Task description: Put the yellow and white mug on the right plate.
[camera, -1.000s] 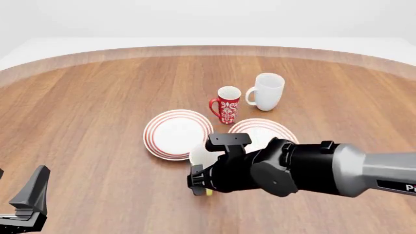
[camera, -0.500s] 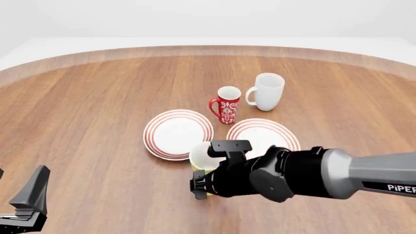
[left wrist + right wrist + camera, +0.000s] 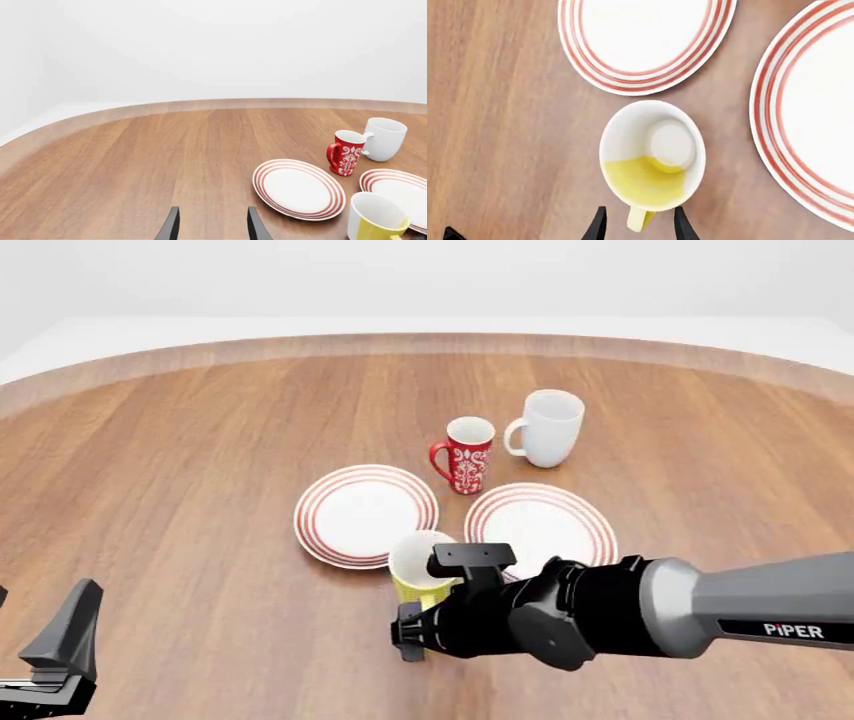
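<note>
The yellow and white mug point(image 3: 419, 567) stands upright on the table, just in front of the gap between the two plates; it also shows as mug point(image 3: 652, 152) and mug point(image 3: 374, 220). Its yellow handle point(image 3: 639, 219) points toward my right gripper point(image 3: 639, 210), which is open with the handle between its fingertips. In the front view the right gripper point(image 3: 410, 633) is mostly hidden under its black wrist. The right plate point(image 3: 577, 510), plate point(image 3: 820, 115), lies bare just right of the mug. My left gripper point(image 3: 212, 215) is open and holds nothing, far off at the near left point(image 3: 64, 645).
The left plate point(image 3: 362, 512) lies beside the right one, just behind the mug. Behind the plates stand a red-and-white patterned mug point(image 3: 466, 455) and a taller white mug point(image 3: 547, 427). The table's curved far edge point(image 3: 427, 340) runs across the back.
My right arm has drawn back toward the near edge and lower, uncovering more of the yellow mug and the right plate. The left arm and the mugs have not moved.
</note>
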Controlling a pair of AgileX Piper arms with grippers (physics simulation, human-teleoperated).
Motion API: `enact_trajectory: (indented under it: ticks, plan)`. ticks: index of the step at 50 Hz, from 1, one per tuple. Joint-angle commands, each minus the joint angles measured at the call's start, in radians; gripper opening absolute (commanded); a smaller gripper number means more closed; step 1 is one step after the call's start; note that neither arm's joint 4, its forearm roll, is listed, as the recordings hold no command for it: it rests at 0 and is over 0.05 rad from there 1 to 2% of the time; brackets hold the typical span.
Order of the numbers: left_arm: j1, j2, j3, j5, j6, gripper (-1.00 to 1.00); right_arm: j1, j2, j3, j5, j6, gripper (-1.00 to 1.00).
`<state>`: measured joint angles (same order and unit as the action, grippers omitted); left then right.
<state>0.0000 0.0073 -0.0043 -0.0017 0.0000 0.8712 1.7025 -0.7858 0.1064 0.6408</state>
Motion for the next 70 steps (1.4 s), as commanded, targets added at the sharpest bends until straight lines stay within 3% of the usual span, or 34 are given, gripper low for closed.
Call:
enact_trajectory:
  ticks: [1,2,3,47,70]
  plan:
    - [0.000,0.000,0.000,0.000,0.000,1.00,0.012,0.014,0.014,-0.027,0.010,1.00]
    - [0.000,0.000,0.000,0.000,0.000,1.00,0.012,0.010,0.015,-0.029,0.009,1.00]
    - [0.000,0.000,0.000,0.000,0.000,1.00,0.006,0.001,0.016,-0.026,-0.001,-1.00]
    - [0.000,0.000,0.000,0.000,0.000,1.00,-0.087,-0.144,0.014,0.079,-0.118,-1.00]
    - [0.000,0.000,0.000,0.000,0.000,1.00,-0.165,-0.192,-0.030,0.171,-0.245,-1.00]
